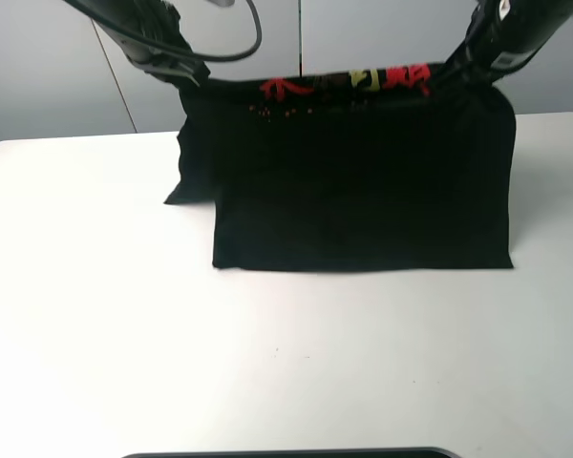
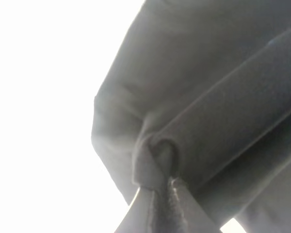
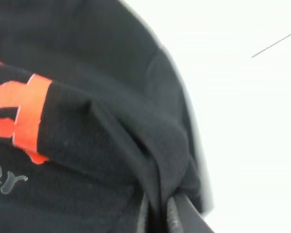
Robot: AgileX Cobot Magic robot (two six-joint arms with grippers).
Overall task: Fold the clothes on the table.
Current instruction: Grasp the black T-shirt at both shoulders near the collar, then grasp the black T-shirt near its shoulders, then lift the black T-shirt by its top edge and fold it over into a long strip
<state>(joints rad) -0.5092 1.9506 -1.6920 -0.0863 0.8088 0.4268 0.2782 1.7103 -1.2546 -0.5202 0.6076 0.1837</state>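
Note:
The black T-shirt hangs above the white table, stretched between both grippers at the back, its lower edge resting on the tabletop. Red and yellow printed characters show along its top fold. My left gripper is shut on the shirt's upper left corner; the left wrist view shows bunched cloth pinched between the fingers. My right gripper is shut on the upper right corner; the right wrist view shows black cloth with red print gripped at the fingertips. A sleeve droops at the left.
A dark edge runs along the table's front rim. A black cable loops from the left arm. A grey wall stands behind the table.

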